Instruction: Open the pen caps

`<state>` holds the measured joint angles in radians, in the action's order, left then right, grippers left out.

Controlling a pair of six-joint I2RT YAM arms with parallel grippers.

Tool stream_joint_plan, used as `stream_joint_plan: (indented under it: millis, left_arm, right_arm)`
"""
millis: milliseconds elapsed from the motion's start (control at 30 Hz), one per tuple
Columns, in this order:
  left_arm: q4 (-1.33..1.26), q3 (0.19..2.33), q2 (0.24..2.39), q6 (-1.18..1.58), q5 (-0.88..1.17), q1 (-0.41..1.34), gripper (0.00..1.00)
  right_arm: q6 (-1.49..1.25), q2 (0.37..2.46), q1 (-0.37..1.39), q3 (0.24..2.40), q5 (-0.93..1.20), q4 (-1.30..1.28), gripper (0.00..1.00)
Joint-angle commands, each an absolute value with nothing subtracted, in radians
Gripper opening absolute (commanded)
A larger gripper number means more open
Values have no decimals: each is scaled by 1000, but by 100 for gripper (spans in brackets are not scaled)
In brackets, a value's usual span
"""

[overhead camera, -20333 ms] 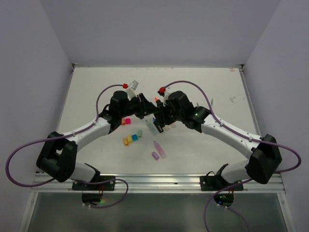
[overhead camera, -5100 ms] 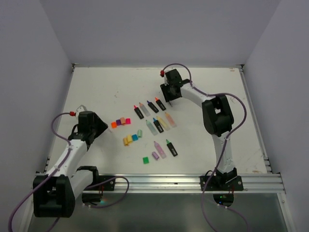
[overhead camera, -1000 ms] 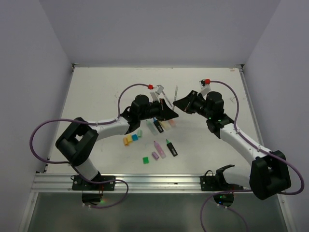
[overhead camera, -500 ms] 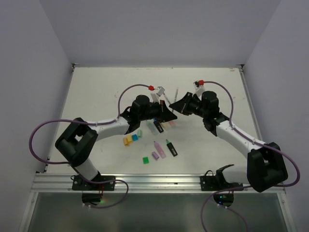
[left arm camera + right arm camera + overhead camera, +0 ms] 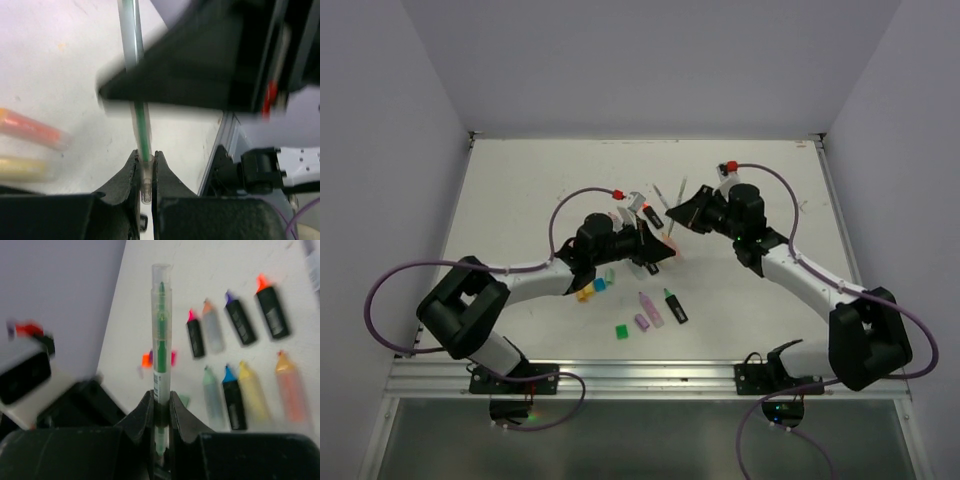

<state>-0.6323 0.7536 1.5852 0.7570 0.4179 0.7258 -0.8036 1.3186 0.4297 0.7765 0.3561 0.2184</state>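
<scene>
The left gripper is seen clamped on the end of a thin clear pen with a green core. Loose pen caps in yellow and blue are seen lying on the tabletop just beside that gripper, toward the near edge, with a green cap closer still to that edge. Further right, the right gripper is likewise closed on a clear green-cored pen; whether it is the same pen cannot be told.

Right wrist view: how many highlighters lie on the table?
8. Upper row: pink-tipped, peach-tipped, purple-tipped, orange-tipped. Lower row: mint, blue-tipped, yellow, peach. The pen may hide more.
</scene>
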Motion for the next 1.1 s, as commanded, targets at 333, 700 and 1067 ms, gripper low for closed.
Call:
stream_joint_plan:
  millis: [333,700,1067]
  left_arm:
    - [-157,696,1284,600,223,732,0]
    - [141,603,1072,715,-176,377,0]
    - [311,558,1121,805,-279,238,0]
  right_arm:
    - [-682,1544,179,1133,254,147,0]
    - [-275,1801,245,1412,201,-270,0]
    - [-158,2134,290,1721,77,-370,0]
